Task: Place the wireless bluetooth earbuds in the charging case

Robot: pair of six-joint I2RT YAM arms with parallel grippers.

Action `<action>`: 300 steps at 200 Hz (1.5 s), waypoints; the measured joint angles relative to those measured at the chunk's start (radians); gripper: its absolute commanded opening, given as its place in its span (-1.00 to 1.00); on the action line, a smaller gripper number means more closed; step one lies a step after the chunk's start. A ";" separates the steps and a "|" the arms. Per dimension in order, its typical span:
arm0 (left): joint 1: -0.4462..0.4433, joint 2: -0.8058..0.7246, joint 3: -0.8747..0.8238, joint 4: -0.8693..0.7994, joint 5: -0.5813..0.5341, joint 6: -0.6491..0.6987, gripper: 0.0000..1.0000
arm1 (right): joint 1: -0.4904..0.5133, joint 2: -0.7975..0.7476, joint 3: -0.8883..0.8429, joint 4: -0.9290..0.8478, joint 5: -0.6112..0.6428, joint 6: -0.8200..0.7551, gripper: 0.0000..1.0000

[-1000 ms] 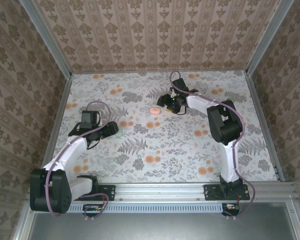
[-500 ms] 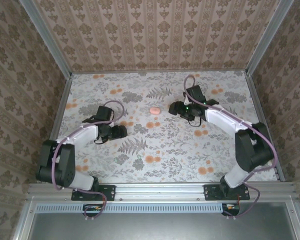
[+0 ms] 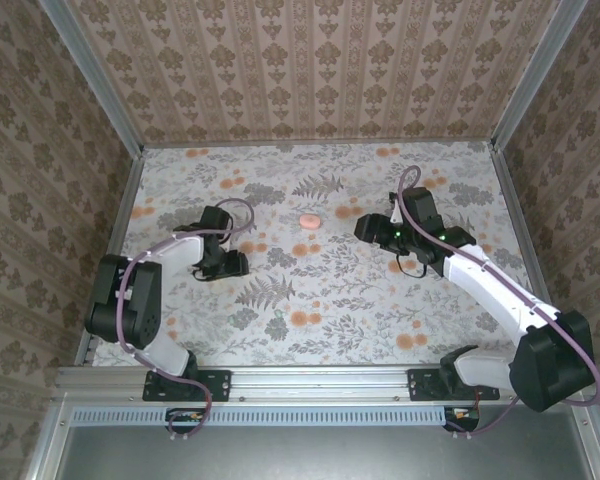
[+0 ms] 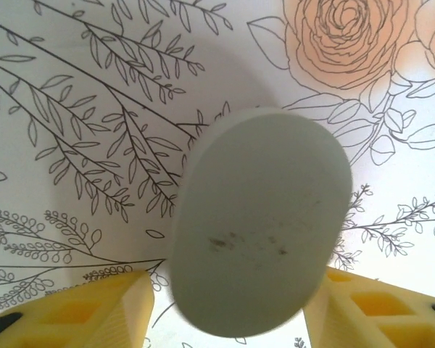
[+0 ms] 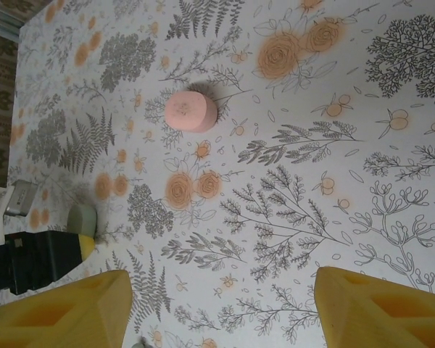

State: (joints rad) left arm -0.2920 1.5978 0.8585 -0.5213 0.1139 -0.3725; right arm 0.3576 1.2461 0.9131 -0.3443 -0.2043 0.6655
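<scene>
Pink oval case (image 5: 191, 111) on floral table (image 5: 391, 145), beyond open end effector (image 5: 221, 308).

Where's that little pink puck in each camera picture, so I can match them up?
Top external: pink case just above the picture's centre.
Right wrist: pink case upper middle, left of centre.
Left wrist: a different, pale green case up close.
Shared landmark: the paired orange flowers printed just below it.

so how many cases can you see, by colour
pink case: 1
green case: 1
total: 2
</scene>
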 measured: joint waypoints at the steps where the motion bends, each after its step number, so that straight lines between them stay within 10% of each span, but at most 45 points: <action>1: 0.000 0.000 0.000 0.000 -0.001 0.002 -0.05 | 0.000 0.000 0.000 0.000 0.000 0.000 0.37; 132: -0.163 -0.113 0.020 0.134 0.130 0.272 -0.38 | 0.000 -0.079 -0.064 0.008 -0.092 0.080 0.39; 181: -0.121 -0.104 0.096 0.077 0.029 0.185 0.28 | 0.000 -0.139 -0.106 0.003 -0.095 0.095 0.40; 300: -0.054 0.125 0.178 0.041 0.006 0.137 0.38 | 0.000 -0.198 -0.178 0.006 -0.095 0.120 0.41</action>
State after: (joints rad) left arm -0.3462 1.7229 1.0363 -0.4801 0.1196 -0.2352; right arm 0.3576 1.0477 0.7353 -0.3386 -0.2993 0.7856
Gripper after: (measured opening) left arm 0.700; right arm 0.704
